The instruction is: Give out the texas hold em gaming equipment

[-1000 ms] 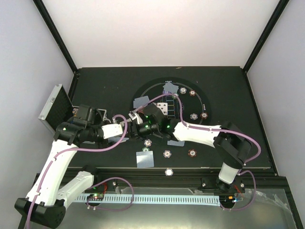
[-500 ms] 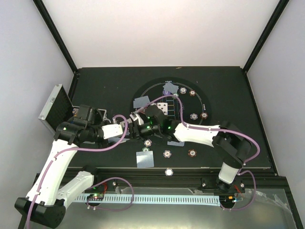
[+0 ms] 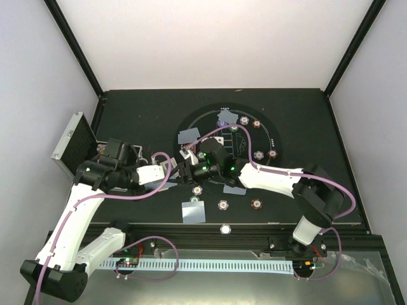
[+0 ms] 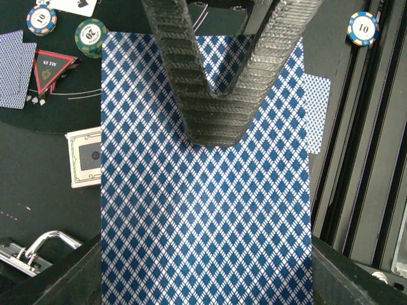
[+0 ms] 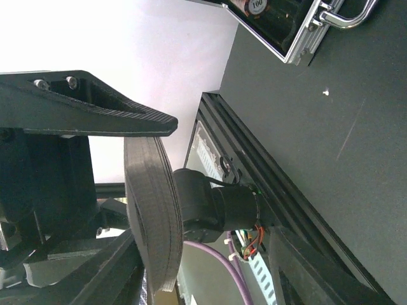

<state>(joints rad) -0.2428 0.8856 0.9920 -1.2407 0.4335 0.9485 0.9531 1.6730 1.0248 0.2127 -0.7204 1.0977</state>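
A blue diamond-backed deck of playing cards (image 4: pixel 206 222) fills the left wrist view. It is back up, held above the table (image 4: pixel 44 203), with its long axis running from 12 to 6 o'clock. The left gripper (image 3: pixel 172 168) grasps it at the 6 o'clock end, its fingers visible at the two long sides. From 12 o'clock the right gripper (image 4: pixel 217 124) lies over the deck's back, its two ribbed fingers half open and closing. From above, the grippers meet nose to nose at about 8 o'clock on the round layout (image 3: pixel 206 117). Around the deck, a green chip (image 4: pixel 90 37) and the red triangle marker (image 4: pixel 51 63) sit at 10 o'clock. A striped chip (image 4: pixel 362 28) is at 1 o'clock, a card (image 4: pixel 317 114) just beside the 3 o'clock edge, and a case handle (image 4: pixel 38 249) at 8 o'clock.
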